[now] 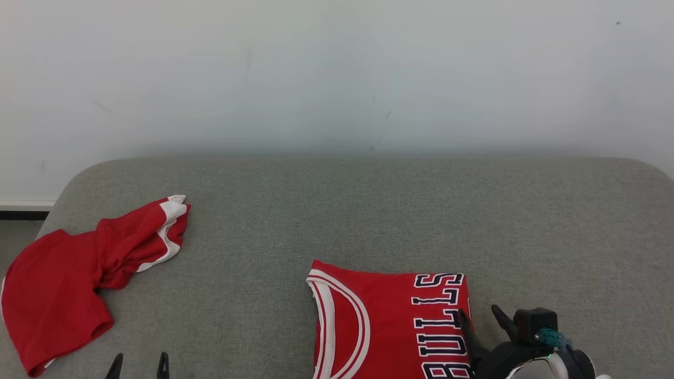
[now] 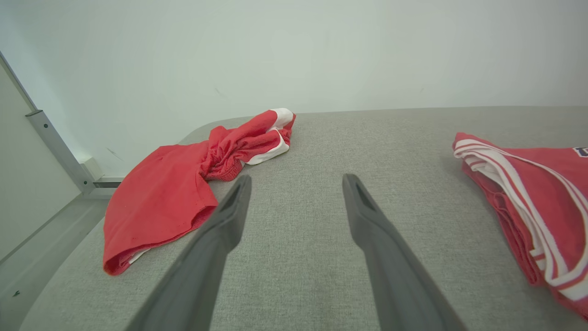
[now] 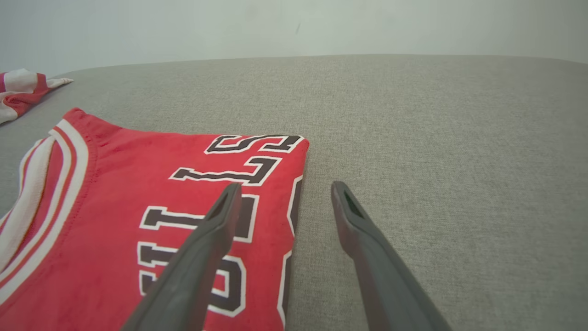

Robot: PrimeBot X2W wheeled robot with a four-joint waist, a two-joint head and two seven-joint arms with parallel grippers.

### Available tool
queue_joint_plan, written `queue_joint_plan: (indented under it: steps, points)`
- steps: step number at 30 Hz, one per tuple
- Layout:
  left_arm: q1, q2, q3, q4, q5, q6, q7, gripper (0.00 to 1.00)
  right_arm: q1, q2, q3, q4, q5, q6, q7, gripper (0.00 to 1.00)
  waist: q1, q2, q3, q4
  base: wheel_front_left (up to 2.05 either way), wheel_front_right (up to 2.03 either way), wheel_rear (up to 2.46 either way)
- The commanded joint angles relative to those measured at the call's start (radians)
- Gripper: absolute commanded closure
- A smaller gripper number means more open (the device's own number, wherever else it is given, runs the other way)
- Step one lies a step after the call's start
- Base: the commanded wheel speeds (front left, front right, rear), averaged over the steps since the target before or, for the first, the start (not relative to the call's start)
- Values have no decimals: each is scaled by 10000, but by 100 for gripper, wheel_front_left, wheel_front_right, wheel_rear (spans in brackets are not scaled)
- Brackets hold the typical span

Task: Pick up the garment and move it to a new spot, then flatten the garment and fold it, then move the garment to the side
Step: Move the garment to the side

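Jersey [image 1: 387, 326], folded with its lettering up, lies on the grey cushion [image 1: 368, 210] at six o'clock; right gripper [image 1: 479, 311] released, fingers spread over its three o'clock edge; left gripper [image 1: 140, 359] released at seven o'clock near a crumpled red cloth [image 1: 79, 273]

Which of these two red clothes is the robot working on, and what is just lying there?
In the job: folded red jersey; right gripper, open, straddling its edge; left gripper, open, holding nothing.
Lying about, probably: crumpled red garment at the left; grey padded surface; white wall.
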Motion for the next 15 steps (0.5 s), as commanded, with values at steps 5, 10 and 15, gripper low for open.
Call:
queue_joint_plan:
  steps: [5,10,15]
  points:
    - [-166,114,-17,53,-150,-12,-30,0,-663,186,91,1446,-145,-20,-80,0,-1,-1,139,182,0,0,0]
    - [-218,177,-21,45,-180,-13,-30,0,-1183,317,-102,2805,-239,-20,-251,0,-1,-1,201,218,0,0,0]
    - [-250,175,-12,49,-178,-14,-30,0,-1496,522,-221,4015,-207,-20,-467,0,-1,-1,213,220,0,0,0]
